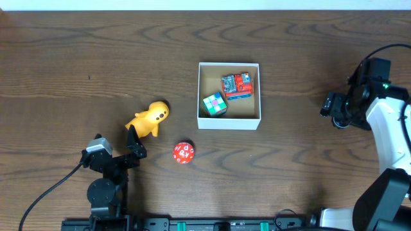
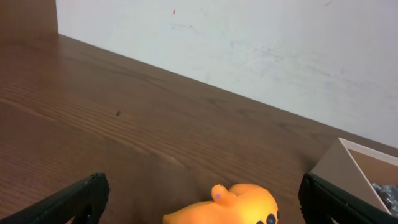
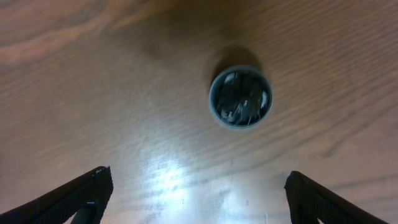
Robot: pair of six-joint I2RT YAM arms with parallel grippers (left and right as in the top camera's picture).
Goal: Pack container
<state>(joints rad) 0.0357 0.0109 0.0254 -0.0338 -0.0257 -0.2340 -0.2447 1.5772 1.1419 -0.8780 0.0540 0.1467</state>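
Where the dark brown wood-grain worktop [image 1: 77,58] is seen from overhead, the container [image 1: 228,122] sits a little right of centre, well apart from both arms. It is a small square box, open at the top, with thin white walls and a tan cardboard inside. Two things lie in it: a multicoloured cube [image 1: 215,104] in the near left corner, touching or nearly touching the walls there, and a red and blue toy [image 1: 237,85] towards the far right side. The rest of its floor is bare.

On the worktop to its left lies a yellow toy figure [image 1: 149,117], and nearer the front edge a red ball with white marks [image 1: 183,153]. The left hand [image 1: 136,146] is just in front of the yellow figure, its fingers [image 2: 74,199] spread wide and holding nothing; its wrist camera catches a corner of the container at the right edge.

The right hand [image 1: 335,109] is far to the right of the container, fingers [image 3: 81,193] also spread wide and gripping nothing, above a small dark round disc [image 3: 240,97] on the wood.
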